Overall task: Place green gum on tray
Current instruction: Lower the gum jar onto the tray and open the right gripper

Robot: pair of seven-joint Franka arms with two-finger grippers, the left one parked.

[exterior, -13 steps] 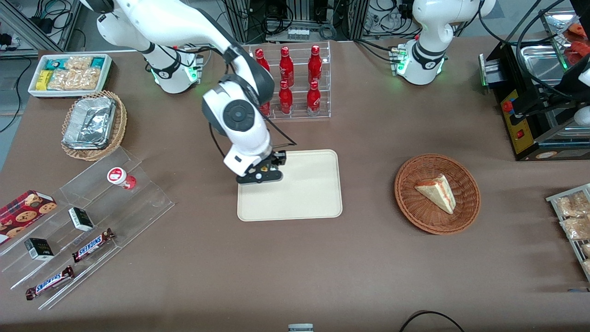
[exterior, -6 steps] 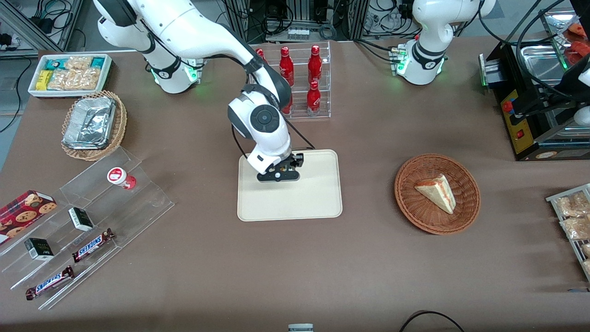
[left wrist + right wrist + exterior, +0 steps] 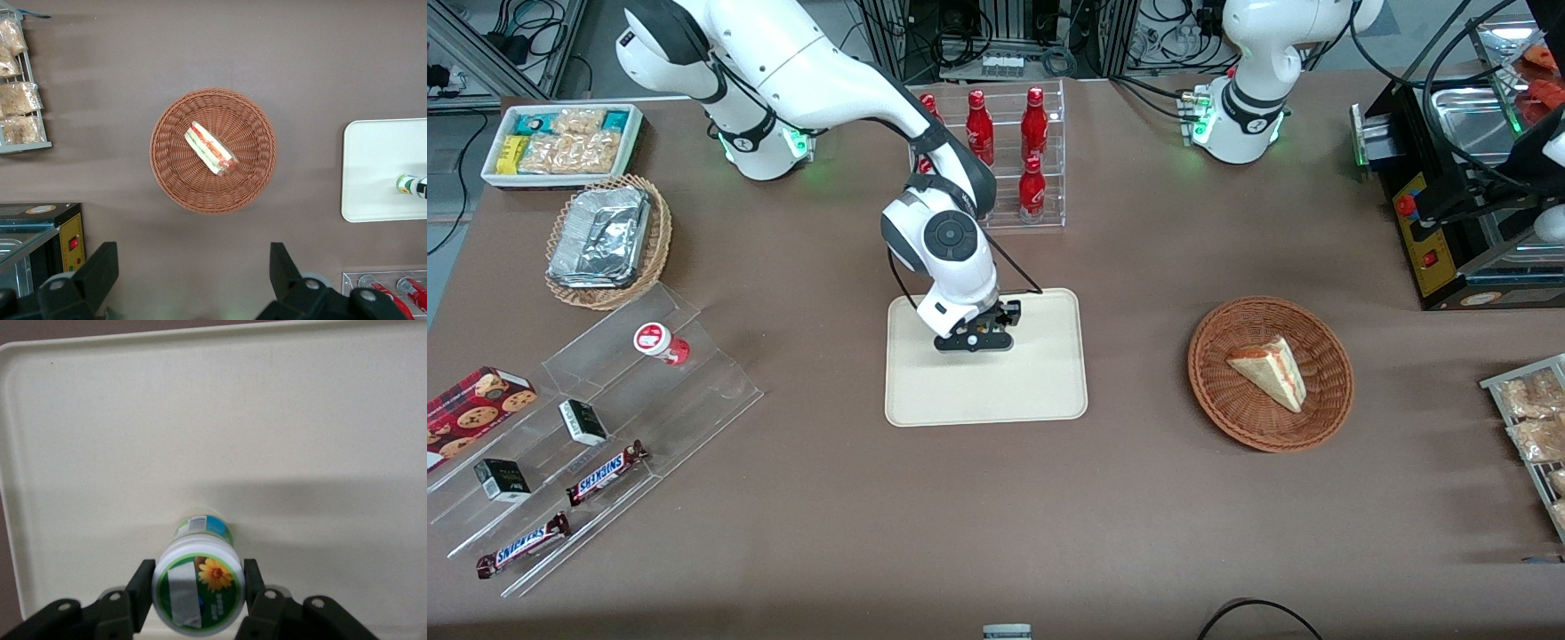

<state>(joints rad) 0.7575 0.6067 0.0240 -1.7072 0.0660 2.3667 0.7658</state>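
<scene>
My right gripper (image 3: 974, 340) is over the cream tray (image 3: 1040, 391), above the half of it farther from the front camera. It is shut on the green gum (image 3: 198, 590), a white canister with a green flower lid. One finger (image 3: 141, 587) presses each side of the lid. The canister stands upright, its base at or just above the tray's surface (image 3: 300, 420); I cannot tell if it touches. In the front view the gripper hides the gum. The left wrist view shows the gum (image 3: 405, 184) over the tray (image 3: 373, 160).
A like canister with a red lid (image 3: 660, 341) sits on the clear stepped stand (image 3: 720, 391) toward the working arm's end. A rack of red bottles (image 3: 1005, 151) stands just past the tray. A wicker basket (image 3: 1325, 418) with a sandwich lies toward the parked arm's end.
My gripper has carried the gum sideways from the tray's edge to over the tray, toward the parked arm's end. It stays shut on the gum.
</scene>
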